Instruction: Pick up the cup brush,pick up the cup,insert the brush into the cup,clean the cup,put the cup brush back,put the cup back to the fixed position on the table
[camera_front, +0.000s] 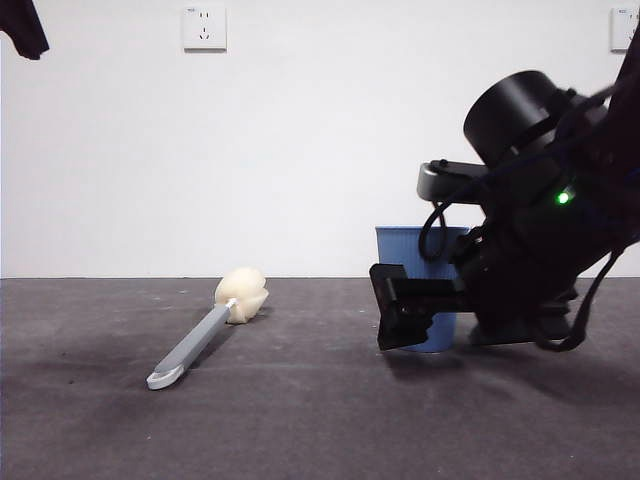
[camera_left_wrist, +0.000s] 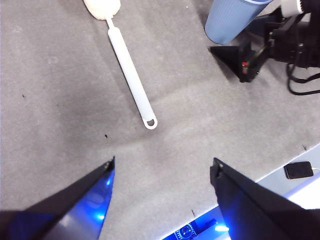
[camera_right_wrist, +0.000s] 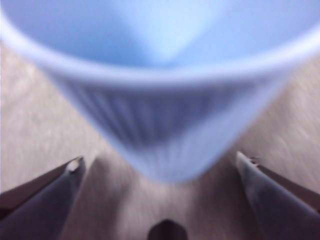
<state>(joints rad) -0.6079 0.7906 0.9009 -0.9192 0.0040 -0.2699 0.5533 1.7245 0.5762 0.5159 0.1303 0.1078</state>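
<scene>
The blue ribbed cup (camera_front: 410, 250) stands upright on the dark grey table (camera_front: 300, 420), right of centre. My right gripper (camera_front: 410, 310) is low at the cup, open, with one jaw on each side of its lower body; the right wrist view shows the cup (camera_right_wrist: 160, 110) blurred and very near between the spread jaws. The cup brush (camera_front: 195, 345) lies flat to the left, its cream sponge head (camera_front: 242, 293) towards the wall. My left gripper (camera_left_wrist: 164, 161) hangs open high above the table, to the left of the brush (camera_left_wrist: 130, 70) and well short of the cup (camera_left_wrist: 230, 20).
The right arm's dark bulk (camera_front: 540, 230) fills the space right of the cup. A phone (camera_left_wrist: 299, 170) lies beyond the table's edge (camera_left_wrist: 280, 167). Two wall sockets (camera_front: 204, 27) sit on the white wall behind.
</scene>
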